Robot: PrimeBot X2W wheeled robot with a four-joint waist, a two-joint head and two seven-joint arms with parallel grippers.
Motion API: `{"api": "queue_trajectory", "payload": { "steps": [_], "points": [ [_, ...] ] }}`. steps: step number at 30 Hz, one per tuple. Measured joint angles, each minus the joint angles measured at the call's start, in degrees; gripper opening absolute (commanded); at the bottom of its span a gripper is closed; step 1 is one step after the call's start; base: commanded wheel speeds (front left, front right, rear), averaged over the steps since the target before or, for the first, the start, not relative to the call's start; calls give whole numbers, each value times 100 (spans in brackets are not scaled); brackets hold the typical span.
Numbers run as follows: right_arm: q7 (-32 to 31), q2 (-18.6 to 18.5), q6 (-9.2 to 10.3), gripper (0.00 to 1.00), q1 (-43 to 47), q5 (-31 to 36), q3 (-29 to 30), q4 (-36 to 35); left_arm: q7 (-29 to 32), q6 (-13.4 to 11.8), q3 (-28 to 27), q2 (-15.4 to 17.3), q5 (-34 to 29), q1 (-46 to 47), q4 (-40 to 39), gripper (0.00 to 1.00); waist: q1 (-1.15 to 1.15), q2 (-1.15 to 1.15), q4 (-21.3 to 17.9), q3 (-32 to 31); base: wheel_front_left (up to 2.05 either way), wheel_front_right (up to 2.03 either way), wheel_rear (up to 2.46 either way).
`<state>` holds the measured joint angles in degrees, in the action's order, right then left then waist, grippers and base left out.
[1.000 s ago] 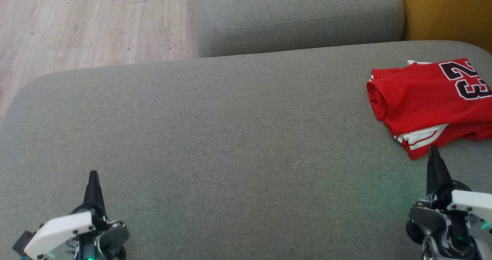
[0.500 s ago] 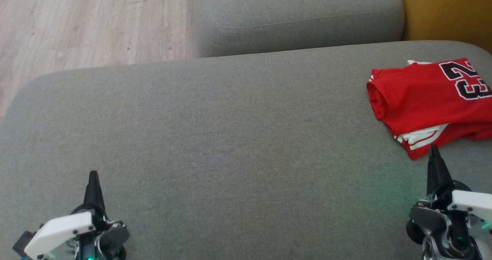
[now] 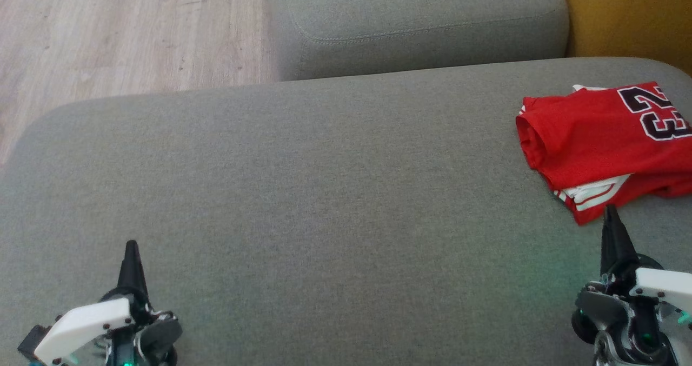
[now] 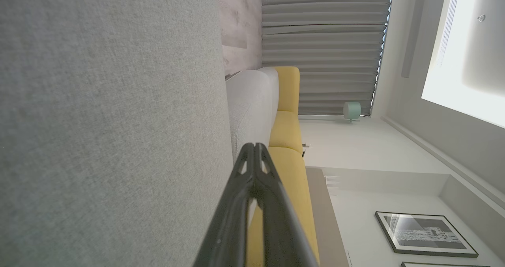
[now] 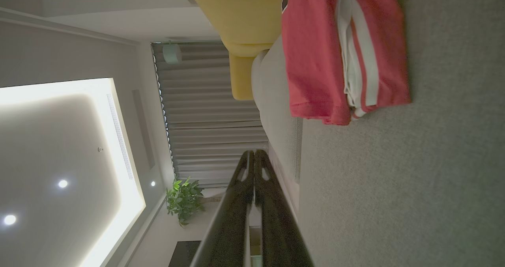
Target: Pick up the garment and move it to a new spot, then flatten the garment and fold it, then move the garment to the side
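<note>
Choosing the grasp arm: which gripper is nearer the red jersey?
Right. The right gripper points at the red jersey's near corner, just short of it; the left gripper is far off across the grey cushion.

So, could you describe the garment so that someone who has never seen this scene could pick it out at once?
Start from the wide grey cushion in front of the robot and go to its right end, just beyond the right gripper. There lies the garment, folded. It is bright red against the grey, with white stripes and a dark 23.
</note>
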<state>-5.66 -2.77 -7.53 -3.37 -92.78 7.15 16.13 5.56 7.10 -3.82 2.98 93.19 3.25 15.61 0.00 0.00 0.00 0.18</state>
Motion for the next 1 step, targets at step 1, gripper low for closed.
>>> {"api": "queue_trajectory", "payload": {
  "steps": [1],
  "points": [
    [0, 0, 0, 0, 0, 0, 2, 0, 0, 0, -1, 0, 0, 0, 0, 0, 0, 0, 0, 0, 0, 0, 0]
  ]
}}
